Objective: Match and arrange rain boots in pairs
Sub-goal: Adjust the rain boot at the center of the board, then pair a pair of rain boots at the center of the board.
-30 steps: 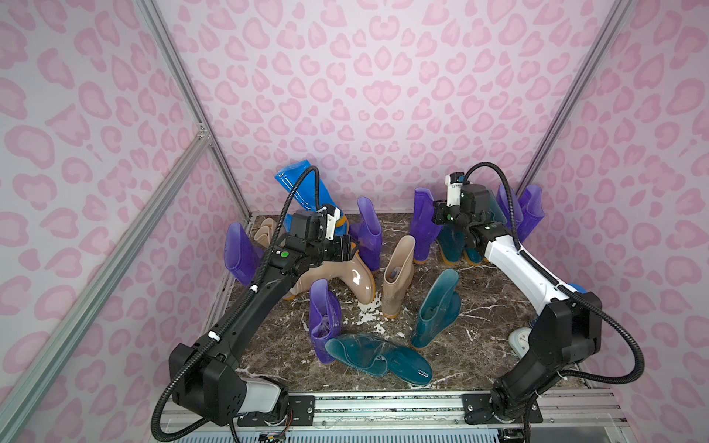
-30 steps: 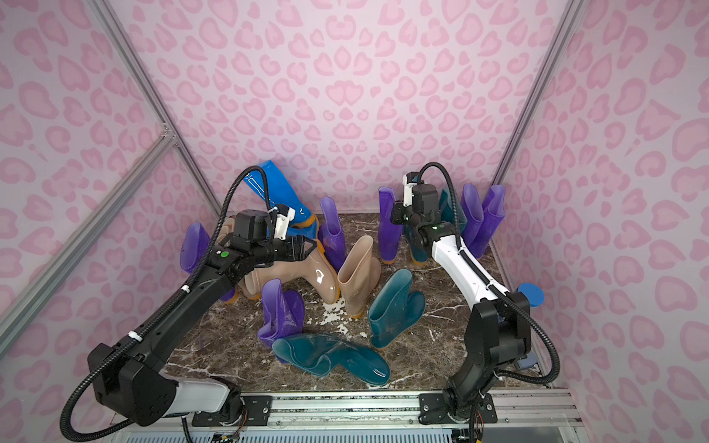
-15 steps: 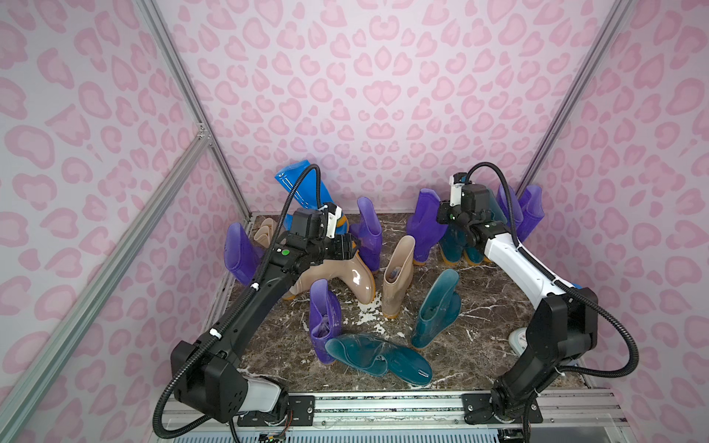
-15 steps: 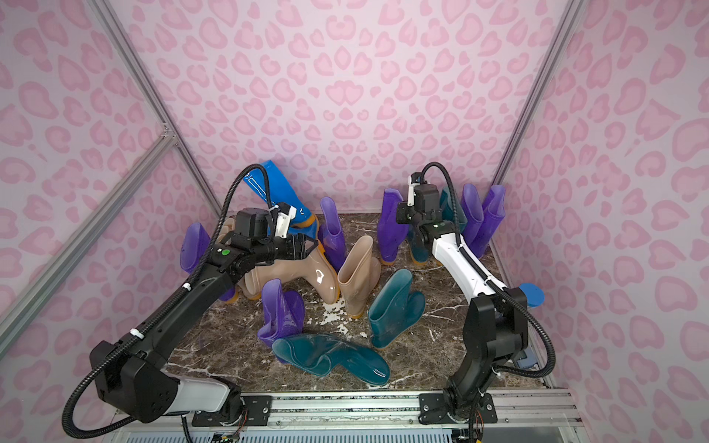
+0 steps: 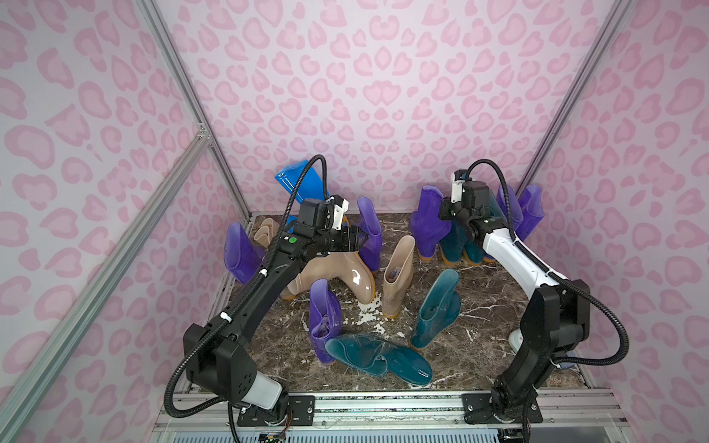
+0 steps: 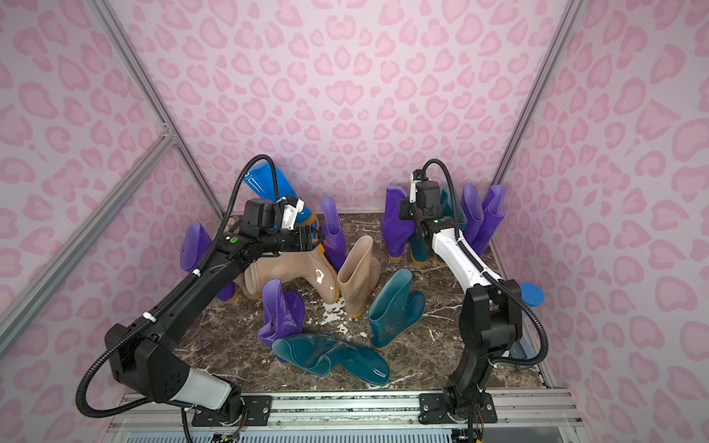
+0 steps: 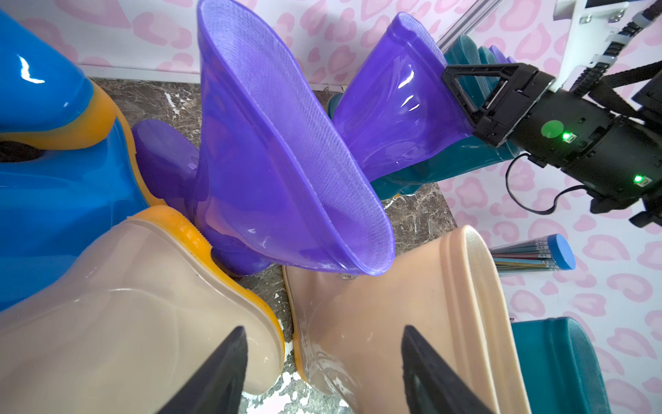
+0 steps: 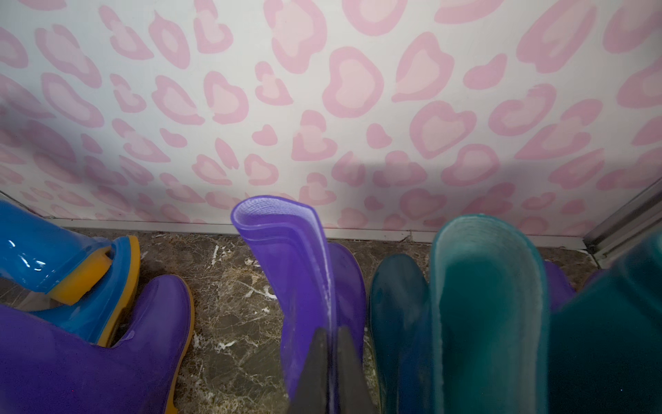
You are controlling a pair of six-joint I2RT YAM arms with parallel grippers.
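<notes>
Right arm's elbow (image 5: 552, 307) has drawn in and lifted a little over the last second, and the purple boot (image 5: 427, 218) it carries has shuffled closer to the teal pair (image 5: 456, 249) by the back wall (image 5: 383, 115) — the left arm (image 5: 268, 284) has drawn in and lifted a little too. The right gripper (image 8: 331, 335) is pinched tight on that boot's thin cuff, a finger either side of the rubber wall. I'd say the rim is gripped because the soft shaft would only fold if squeezed across. The boot seems to stand on its sole on the marble floor (image 5: 479, 314), just beside the teal pair, with two more purple boots (image 5: 531, 211) in the corner beyond — probably being lined up near its own colour. The left gripper (image 7: 322, 329) hangs spread wide, holding nothing, over the toe of a tipped beige boot (image 7: 125, 304) and the upright beige boot (image 7: 412, 286) beside it, likely heading for the purple boot behind them. Nearer the front a teal boot (image 5: 378, 358) lies flat with another purple boot (image 5: 324, 318) just beside it, so much sorting remains.
</notes>
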